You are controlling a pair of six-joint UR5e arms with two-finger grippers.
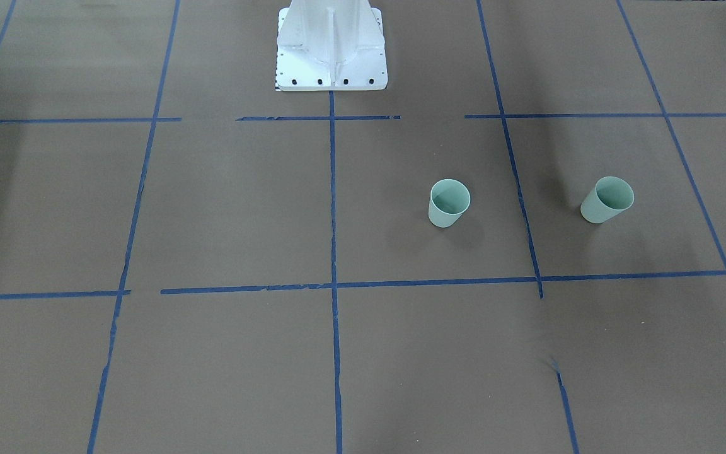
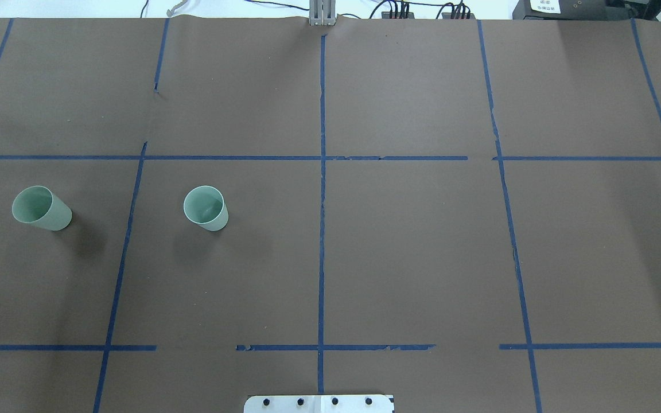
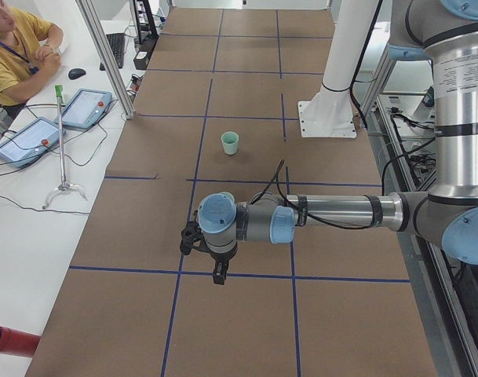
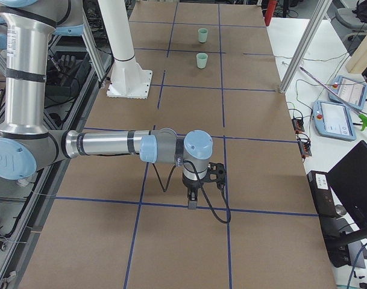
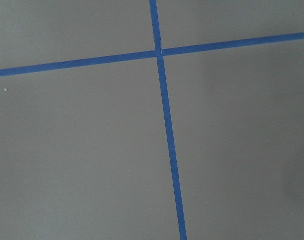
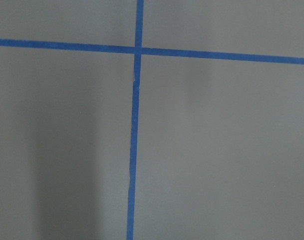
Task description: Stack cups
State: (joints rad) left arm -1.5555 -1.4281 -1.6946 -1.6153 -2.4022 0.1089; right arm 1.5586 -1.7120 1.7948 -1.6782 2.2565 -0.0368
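Two pale mint-green cups stand upright and apart on the brown table, on my left half. The inner cup (image 2: pixel 206 207) (image 1: pixel 449 203) (image 3: pixel 231 142) (image 4: pixel 202 60) is near the centre line. The outer cup (image 2: pixel 41 208) (image 1: pixel 607 200) (image 4: pixel 202 35) is about midway along the left half; my left arm hides it in the exterior left view. My left gripper (image 3: pixel 220 275) points down above the table, high over a bare part of it. My right gripper (image 4: pixel 192 201) points down over the right half, far from both cups. I cannot tell whether either is open or shut.
Blue tape lines (image 2: pixel 322 189) divide the brown table into a grid. The white robot base (image 1: pixel 331 47) stands at the table's near-robot edge. Both wrist views show only brown table (image 5: pixel 82 150) (image 6: pixel 216 150) and tape. An operator (image 3: pixel 15 55) sits beside the table with tablets.
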